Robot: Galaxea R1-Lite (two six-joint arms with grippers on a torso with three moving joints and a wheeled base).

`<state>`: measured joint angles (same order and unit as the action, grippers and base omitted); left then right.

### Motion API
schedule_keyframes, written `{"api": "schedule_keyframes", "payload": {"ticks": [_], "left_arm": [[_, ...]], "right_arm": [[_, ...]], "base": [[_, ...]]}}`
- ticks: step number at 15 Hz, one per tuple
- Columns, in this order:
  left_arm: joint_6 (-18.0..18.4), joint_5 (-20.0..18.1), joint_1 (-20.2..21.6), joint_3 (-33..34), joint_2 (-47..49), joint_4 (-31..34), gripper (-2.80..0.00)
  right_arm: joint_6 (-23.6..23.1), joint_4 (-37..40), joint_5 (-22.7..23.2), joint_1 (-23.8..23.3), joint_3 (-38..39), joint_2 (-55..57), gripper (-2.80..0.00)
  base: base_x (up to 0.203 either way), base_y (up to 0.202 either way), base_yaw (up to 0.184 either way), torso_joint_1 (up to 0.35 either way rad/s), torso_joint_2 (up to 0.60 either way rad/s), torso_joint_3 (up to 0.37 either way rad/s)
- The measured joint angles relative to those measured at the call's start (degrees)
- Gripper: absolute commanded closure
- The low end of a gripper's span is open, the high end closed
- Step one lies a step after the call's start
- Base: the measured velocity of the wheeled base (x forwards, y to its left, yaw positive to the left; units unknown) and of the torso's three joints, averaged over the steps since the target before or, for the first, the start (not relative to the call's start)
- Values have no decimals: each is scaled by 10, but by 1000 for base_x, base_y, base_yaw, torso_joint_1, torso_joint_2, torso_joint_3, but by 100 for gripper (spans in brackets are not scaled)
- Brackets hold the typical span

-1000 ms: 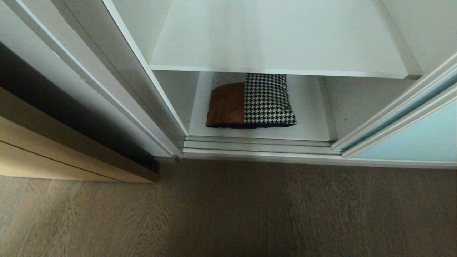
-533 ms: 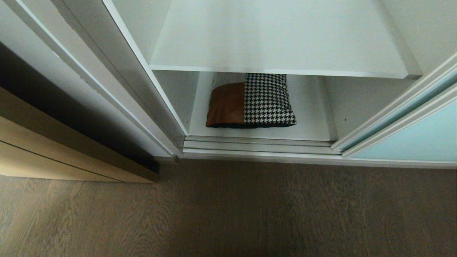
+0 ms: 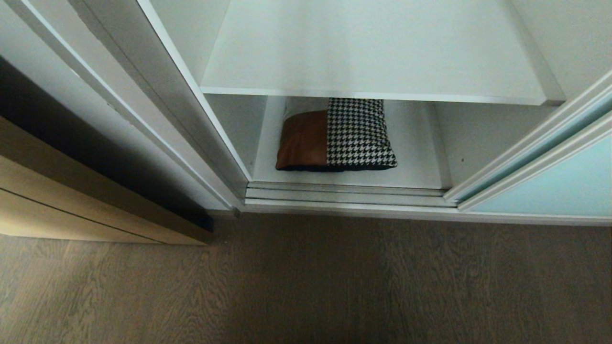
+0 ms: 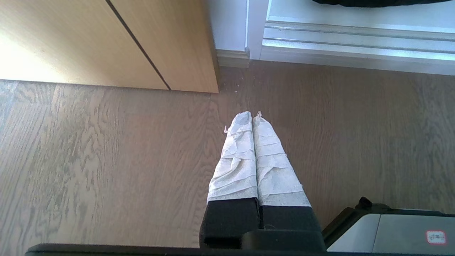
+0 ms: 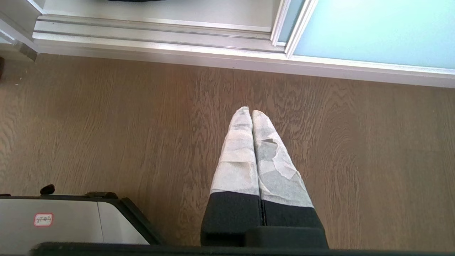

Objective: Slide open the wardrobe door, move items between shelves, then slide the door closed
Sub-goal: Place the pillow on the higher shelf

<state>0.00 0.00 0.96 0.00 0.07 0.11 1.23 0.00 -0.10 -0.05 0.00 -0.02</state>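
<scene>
Wardrobe compartment, door slid aside; both arms parked.

The cushion (rust-brown beside houndstooth, black beneath) is seen on the bottom shelf (image 3: 416,157), under the bare upper shelf (image 3: 373,52). The sliding wardrobe door (image 3: 550,181) is set to the right. The left gripper (image 4: 252,114) and right gripper (image 5: 247,111) are held fully closed, empty, above the wooden floor (image 3: 334,282).

Lower shelf (image 3: 416,157): white laminate, at wardrobe bottom just behind door tracks. Cushion lies flat on it, left of centre: rust-brown piece on left, houndstooth piece on right, black fabric edge along front. Upper shelf (image 3: 373,52): white board directly above, overhanging cushion's rear. Floor (image 3: 334,282): grey-brown wood grain in front of tracks.
</scene>
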Motion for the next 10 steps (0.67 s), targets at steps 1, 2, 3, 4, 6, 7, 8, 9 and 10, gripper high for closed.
{"api": "schedule_keyframes", "payload": {"ticks": [1,2,3,4,6,7,8,9,10], "left_arm": [[0,0,0,0,0,0,0],[0,0,0,0,0,0,0],[0,0,0,0,0,0,0],[0,0,0,0,0,0,0],[-1,0,0,0,0,0,0],[-1,0,0,0,0,0,0],[-1,0,0,0,0,0,0],[-1,0,0,0,0,0,0],[-1,0,0,0,0,-1,0]], "right_arm": [[0,0,0,0,0,0,0],[0,0,0,0,0,0,0],[0,0,0,0,0,0,0],[0,0,0,0,0,0,0],[0,0,0,0,0,0,0],[0,0,0,0,0,0,0],[0,0,0,0,0,0,0],[0,0,0,0,0,0,0],[0,0,0,0,0,0,0]], "base": [[92,0,-3,2,-2,7],[176,0,0,7,5,0],[195,0,2,7,6,-1],[199,0,0,-1,5,7],[197,0,0,5,5,5],[185,0,-1,4,6,1],[150,0,6,5,10,4],[52,0,4,17,2,-2],[0,0,0,0,0,0]]}}
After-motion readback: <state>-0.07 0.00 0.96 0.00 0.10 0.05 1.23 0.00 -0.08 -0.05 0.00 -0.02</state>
